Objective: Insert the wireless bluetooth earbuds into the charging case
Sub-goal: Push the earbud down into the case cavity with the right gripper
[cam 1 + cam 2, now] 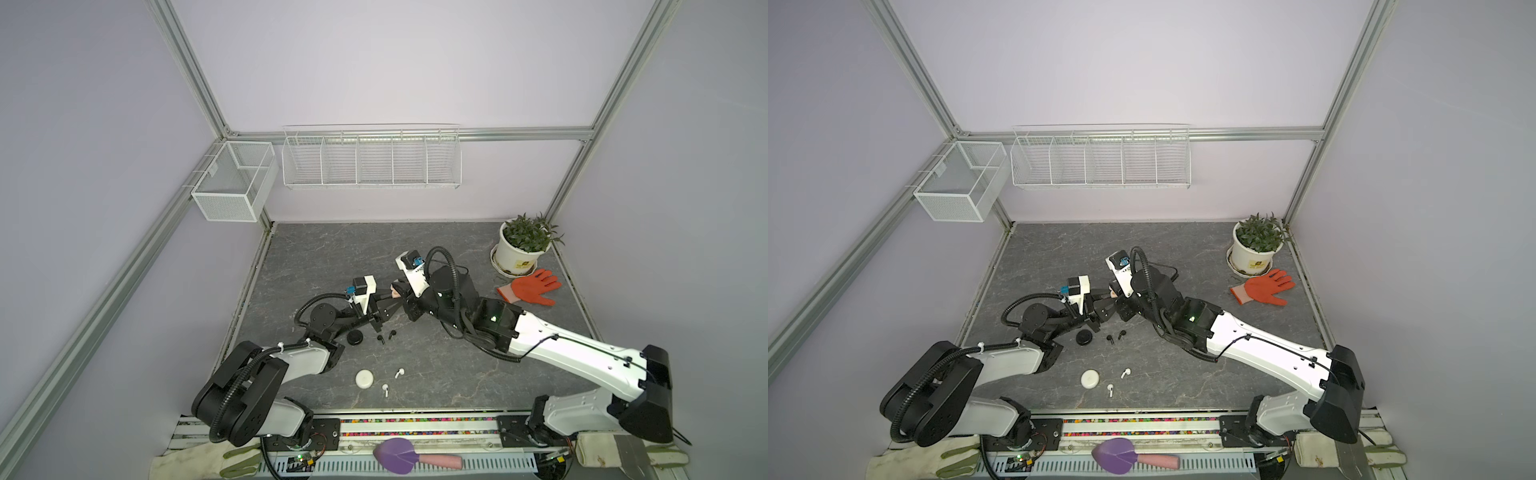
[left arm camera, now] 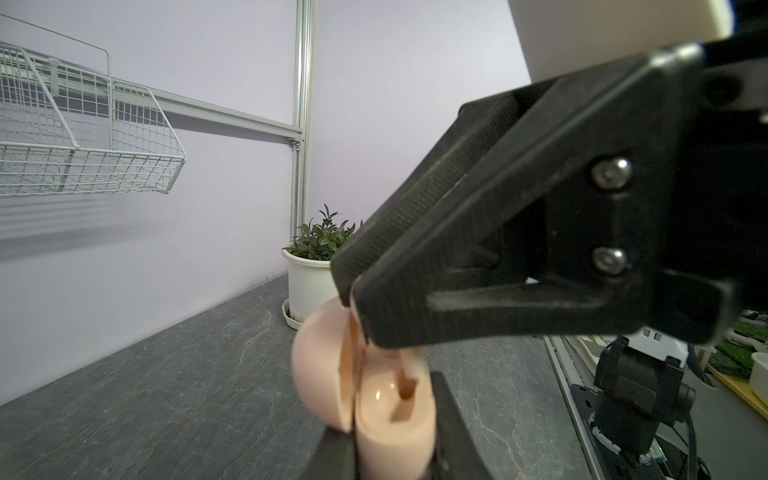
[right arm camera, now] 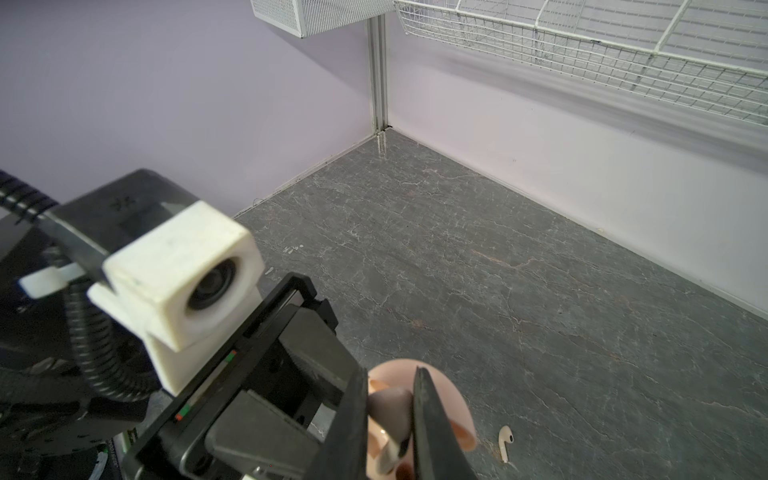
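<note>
The pale pink charging case [image 2: 390, 419] stands with its lid [image 2: 320, 374] swung open, and my left gripper [image 2: 392, 455] is shut on its body. My right gripper [image 3: 390, 419] is shut on a pink earbud [image 3: 388, 409] directly over the case, the stem [image 2: 405, 382] reaching into a slot. In both top views the two grippers meet mid-table at the case [image 1: 394, 294] [image 1: 1113, 293]. Another pale earbud [image 3: 505, 441] lies on the table just beyond. Two black earbuds [image 1: 380, 338] [image 1: 391, 333] and two white earbuds [image 1: 400, 372] [image 1: 385, 390] lie nearer the front.
A closed black case [image 1: 355, 337] and a round white case [image 1: 365, 378] sit by the loose earbuds. A potted plant [image 1: 524, 245] and an orange glove [image 1: 532, 286] occupy the back right. Wire baskets [image 1: 372, 158] hang on the back wall.
</note>
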Robot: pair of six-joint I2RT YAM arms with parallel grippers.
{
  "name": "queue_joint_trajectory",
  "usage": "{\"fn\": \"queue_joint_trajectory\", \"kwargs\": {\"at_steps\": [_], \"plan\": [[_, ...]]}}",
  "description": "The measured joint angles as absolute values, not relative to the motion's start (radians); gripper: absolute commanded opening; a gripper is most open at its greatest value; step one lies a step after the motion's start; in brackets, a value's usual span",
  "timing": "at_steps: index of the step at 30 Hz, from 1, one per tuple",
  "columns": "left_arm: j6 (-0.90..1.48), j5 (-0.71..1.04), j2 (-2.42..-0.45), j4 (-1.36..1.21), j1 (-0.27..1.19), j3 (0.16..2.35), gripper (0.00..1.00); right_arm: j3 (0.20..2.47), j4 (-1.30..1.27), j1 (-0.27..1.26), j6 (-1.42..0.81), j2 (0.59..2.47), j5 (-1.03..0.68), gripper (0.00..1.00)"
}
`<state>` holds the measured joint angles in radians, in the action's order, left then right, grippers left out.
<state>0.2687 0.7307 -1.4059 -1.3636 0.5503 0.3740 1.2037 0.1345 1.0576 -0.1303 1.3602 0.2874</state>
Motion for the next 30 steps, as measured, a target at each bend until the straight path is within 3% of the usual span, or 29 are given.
{"fn": "queue_joint_trajectory", "kwargs": {"at_steps": [30], "plan": [[0.268,0.730,-1.406,-1.363,0.550,0.372,0.00,1.198,0.130,1.069,-0.104,1.365,0.307,0.10]]}}
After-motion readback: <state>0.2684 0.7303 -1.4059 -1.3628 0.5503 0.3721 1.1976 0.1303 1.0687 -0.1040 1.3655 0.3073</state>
